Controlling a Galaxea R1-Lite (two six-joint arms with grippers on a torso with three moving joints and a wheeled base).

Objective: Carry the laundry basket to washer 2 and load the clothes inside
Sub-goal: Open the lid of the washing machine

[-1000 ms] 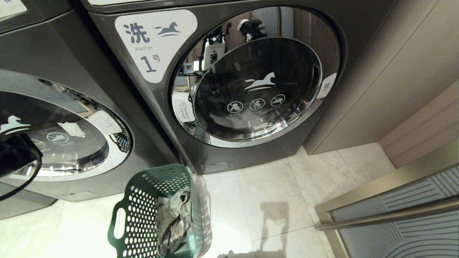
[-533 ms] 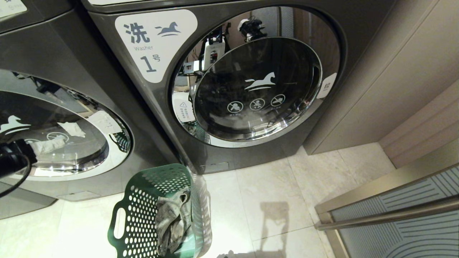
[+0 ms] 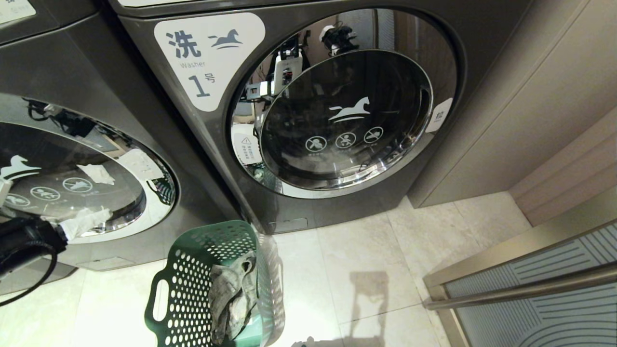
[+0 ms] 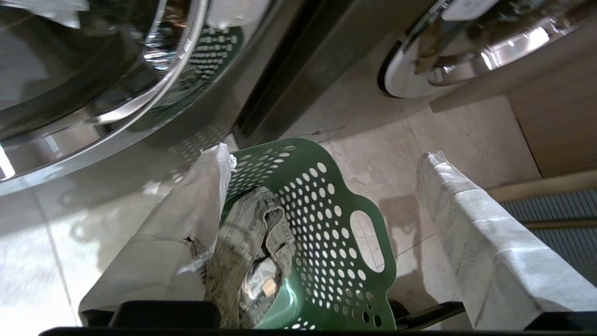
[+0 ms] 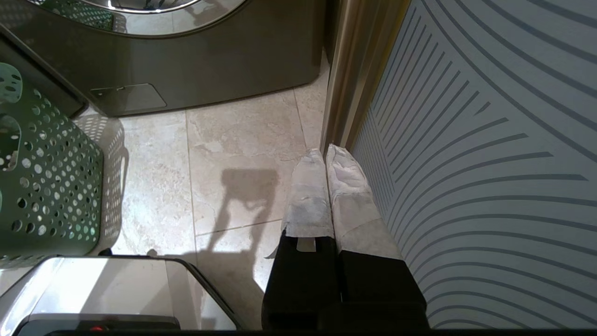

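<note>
Laundry basket (image 3: 212, 289) is set on the floor tiles (image 3: 366, 270) between washer 1 (image 3: 308, 111) and the left-hand washer (image 3: 72, 178), clothes (image 3: 231, 294) bundled inside. Left gripper (image 4: 322, 186) is seen in front of the left-hand washer, fingers spread wide, nothing gripped. Right gripper (image 5: 325, 156) is parked beside the striped panel (image 5: 489, 140), fingers pressed together, empty.

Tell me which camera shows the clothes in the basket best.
Left wrist view: it looks at a slant into the basket, and the clothes fill the middle. Head view shows them smaller, near the bottom edge. Right wrist view shows basket wall but no clothes.
</note>
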